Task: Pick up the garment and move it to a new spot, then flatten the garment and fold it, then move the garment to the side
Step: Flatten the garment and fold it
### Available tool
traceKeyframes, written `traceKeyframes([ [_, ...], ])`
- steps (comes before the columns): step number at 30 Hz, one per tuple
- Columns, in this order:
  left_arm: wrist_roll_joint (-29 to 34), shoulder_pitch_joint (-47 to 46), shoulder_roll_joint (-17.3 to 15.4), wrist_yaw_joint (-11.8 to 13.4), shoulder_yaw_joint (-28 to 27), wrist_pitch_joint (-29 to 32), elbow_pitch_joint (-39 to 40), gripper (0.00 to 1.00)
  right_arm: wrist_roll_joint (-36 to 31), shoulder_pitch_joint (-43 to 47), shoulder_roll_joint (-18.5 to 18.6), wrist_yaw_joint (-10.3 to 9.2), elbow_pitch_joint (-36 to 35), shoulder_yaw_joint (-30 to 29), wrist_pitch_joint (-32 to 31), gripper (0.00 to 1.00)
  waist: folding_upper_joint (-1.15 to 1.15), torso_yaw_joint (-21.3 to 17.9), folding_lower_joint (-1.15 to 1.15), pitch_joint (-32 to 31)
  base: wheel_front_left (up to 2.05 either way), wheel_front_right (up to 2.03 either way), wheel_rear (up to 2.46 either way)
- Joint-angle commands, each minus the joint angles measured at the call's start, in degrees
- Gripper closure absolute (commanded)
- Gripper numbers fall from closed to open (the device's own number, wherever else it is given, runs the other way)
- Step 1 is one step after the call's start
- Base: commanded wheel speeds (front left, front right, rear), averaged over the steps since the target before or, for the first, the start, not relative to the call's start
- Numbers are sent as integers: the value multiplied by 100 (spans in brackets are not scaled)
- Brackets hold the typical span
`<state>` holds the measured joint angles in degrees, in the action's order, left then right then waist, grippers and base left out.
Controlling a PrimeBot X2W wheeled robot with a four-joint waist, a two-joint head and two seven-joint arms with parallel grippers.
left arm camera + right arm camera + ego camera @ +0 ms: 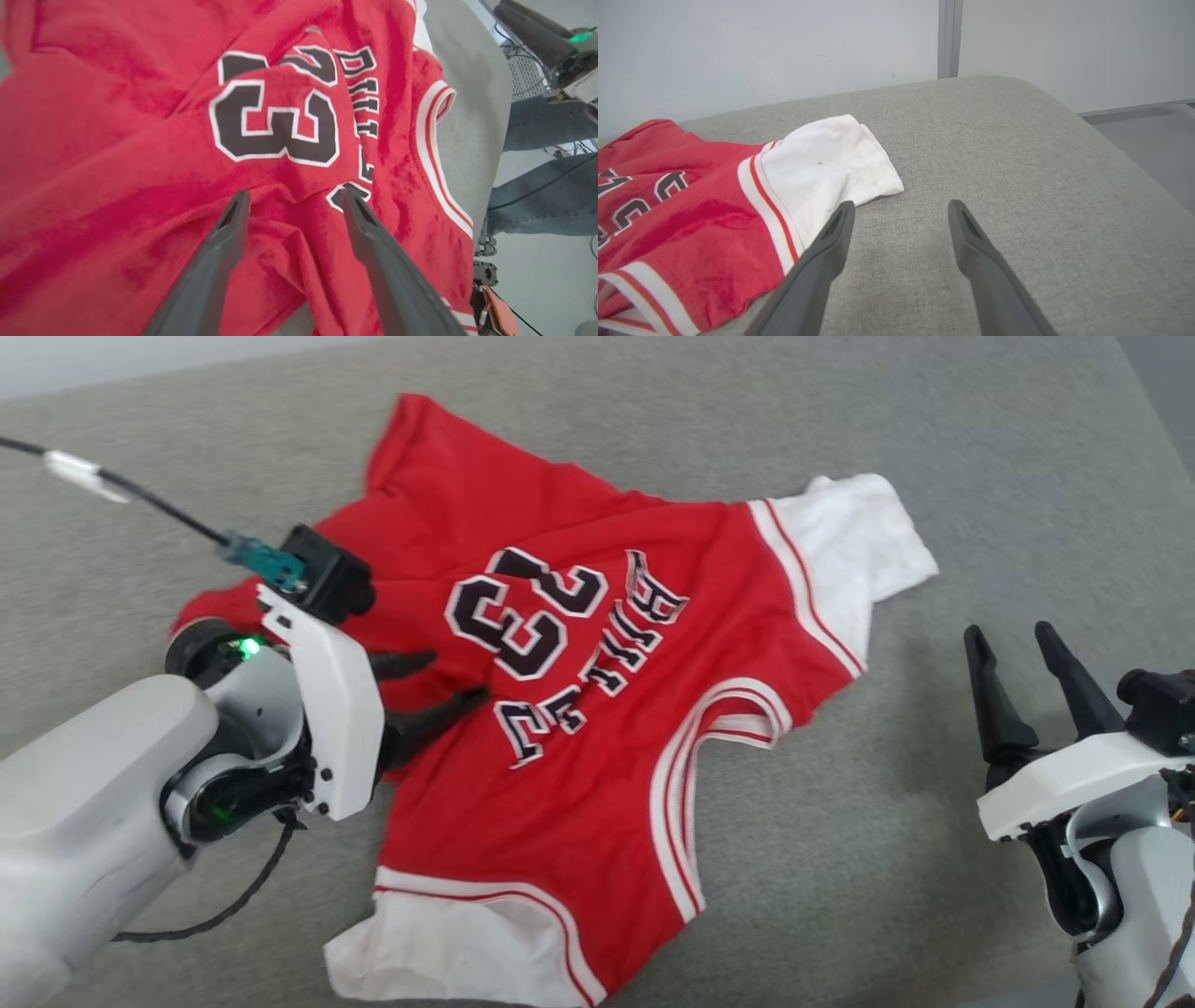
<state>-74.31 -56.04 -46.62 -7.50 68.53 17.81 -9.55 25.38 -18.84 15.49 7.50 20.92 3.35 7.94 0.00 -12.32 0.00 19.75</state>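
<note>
The garment (597, 709), a red jersey with white sleeves and a black "23" print, lies spread and rumpled on the grey cushioned surface (980, 476). My left gripper (457, 677) hovers over its left part beside the print, open. In the left wrist view the left gripper (295, 192) has both fingers low over the garment (117, 140), with a raised fold of red cloth between them. My right gripper (1008, 633) stands open off the garment's right side, over bare cushion. In the right wrist view the right gripper (901, 205) is just right of the white sleeve (822, 163).
The cushion's rounded edge (1134, 154) drops to a grey floor on the right. A pale wall (784, 46) stands behind it. A person's legs in jeans (546, 196) and some cables are beyond the cushion's edge in the left wrist view.
</note>
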Motion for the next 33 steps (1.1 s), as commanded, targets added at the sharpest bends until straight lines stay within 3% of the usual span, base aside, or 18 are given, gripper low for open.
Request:
traceKeyframes([
  [1,-38,-103,31,6,43,67,-39,0,33,-61,-35,-2,18,13,54,0,0,-160,0,110,0,0,0],
  [7,-415,-283,294,6,224,203,-97,0,134,-53,-103,-2,202,76,198,0,0,-433,0,245,0,0,0],
  [12,-14,-360,355,6,392,357,-509,0,203,-155,-156,-1,311,183,291,0,0,-587,0,320,0,0,0],
  [13,102,-356,356,13,417,386,-671,13,205,-177,-168,-2,330,209,302,0,0,-618,0,331,0,0,0],
  [14,295,-354,351,13,442,392,-863,45,216,-189,-178,-2,347,235,320,0,0,-647,0,339,0,0,0],
  [16,486,-303,381,20,477,407,-1101,100,242,-224,-206,-2,388,284,350,0,0,-705,0,364,0,0,0],
  [19,452,-249,457,12,515,398,-1171,100,291,-286,-240,-2,438,339,405,0,0,-781,0,388,0,0,0],
  [24,716,-529,298,28,497,223,-1369,100,387,-305,-318,-2,579,419,508,0,0,-913,0,407,0,0,0],
  [33,1203,-1763,348,11,365,-370,-2097,100,599,-433,-534,-2,862,698,667,0,0,-1361,0,489,0,0,0],
])
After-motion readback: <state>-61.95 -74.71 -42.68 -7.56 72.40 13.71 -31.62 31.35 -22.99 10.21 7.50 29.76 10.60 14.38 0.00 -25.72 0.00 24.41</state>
